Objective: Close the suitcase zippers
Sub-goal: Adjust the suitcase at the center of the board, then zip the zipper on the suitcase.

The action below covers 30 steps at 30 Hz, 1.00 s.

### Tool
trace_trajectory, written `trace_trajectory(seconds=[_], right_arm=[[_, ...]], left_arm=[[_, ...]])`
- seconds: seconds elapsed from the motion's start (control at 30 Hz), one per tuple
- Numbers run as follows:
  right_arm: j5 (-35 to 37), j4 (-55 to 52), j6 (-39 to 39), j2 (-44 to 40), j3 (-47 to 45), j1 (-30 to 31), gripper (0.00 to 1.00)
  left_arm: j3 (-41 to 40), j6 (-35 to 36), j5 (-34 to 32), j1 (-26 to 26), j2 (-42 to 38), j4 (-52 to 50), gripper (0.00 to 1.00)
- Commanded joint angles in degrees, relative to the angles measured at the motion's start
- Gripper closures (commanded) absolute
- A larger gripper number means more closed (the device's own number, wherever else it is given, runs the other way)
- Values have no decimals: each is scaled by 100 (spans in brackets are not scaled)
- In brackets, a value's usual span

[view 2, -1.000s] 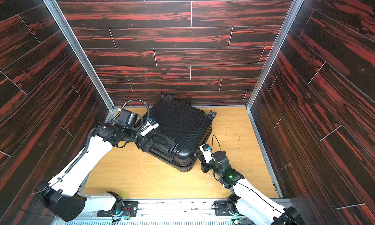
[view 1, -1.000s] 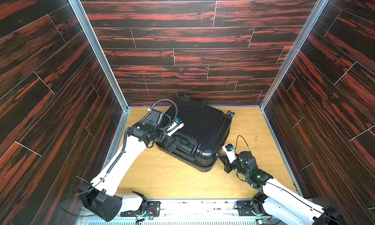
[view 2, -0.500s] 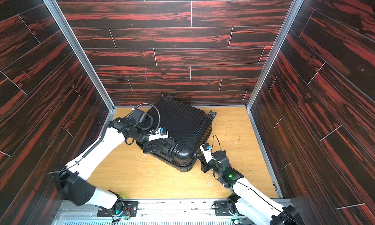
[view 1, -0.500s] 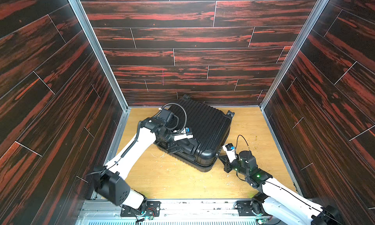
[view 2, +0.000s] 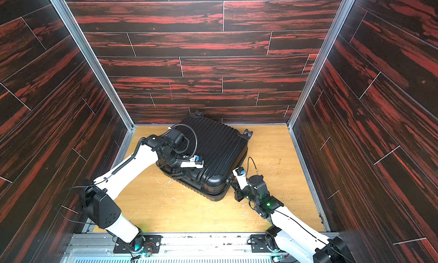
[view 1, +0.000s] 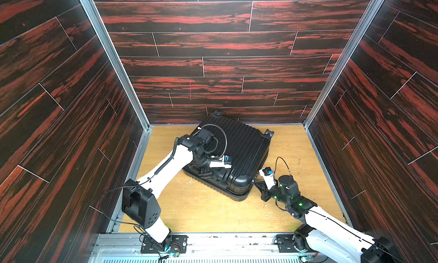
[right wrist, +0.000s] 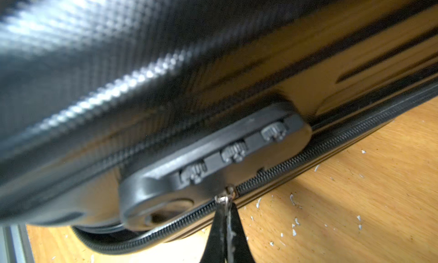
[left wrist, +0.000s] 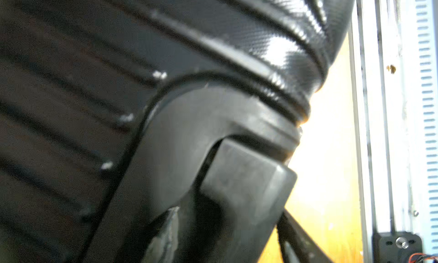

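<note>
The black ribbed suitcase (view 1: 239, 150) (view 2: 220, 145) lies flat on the wooden floor. My left gripper (view 1: 212, 175) (view 2: 183, 173) reaches down over its near-left side. In the left wrist view the left gripper (left wrist: 227, 214) is open, its fingers (left wrist: 166, 235) on either side of the suitcase handle (left wrist: 246, 190), with a dark gap beside it. My right gripper (view 1: 257, 184) (view 2: 231, 182) sits at the near-right corner. It (right wrist: 225, 203) is shut on the metal pull (right wrist: 225, 197) of the zippers (right wrist: 308, 152), just below the combination lock (right wrist: 213, 164).
Dark red panelled walls close in on three sides. A metal rail (view 1: 213, 240) runs along the front. Caster wheels (view 1: 269, 132) stick out at the suitcase's far side. White flecks (right wrist: 294, 224) are scattered over the bare floor (view 1: 213, 214) in front of the case.
My left arm swung from the suitcase's left edge over its near-left side to the handle, and its jaws have narrowed. The right arm and the suitcase have not moved.
</note>
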Motion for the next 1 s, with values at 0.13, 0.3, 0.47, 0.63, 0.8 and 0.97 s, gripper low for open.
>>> trace_trajectory(seconds=[0.13,0.3,0.47,0.63,0.8,0.97], right_arm=[[-402,79,-120,-6,258,-2,100],[-613,47,-269,189,386,-3,100],[-816,88,-463,650,684,-4,100],[-1139,67,-560,967,897,6,100],[-1186,-75,-568,751,814,32,100],[-1493,-285,-586,489,696,72,100]], left_arm=[[35,-213,-284,-107,27,-231,55],[-169,-683,-178,-125,-241,-175,68],[-670,-1359,-229,-156,-686,-51,69],[-1231,-2458,-538,-169,-1298,921,73],[-1537,-2980,-957,-169,-1736,1682,73],[-1472,-3242,-1304,-169,-1762,2004,73]])
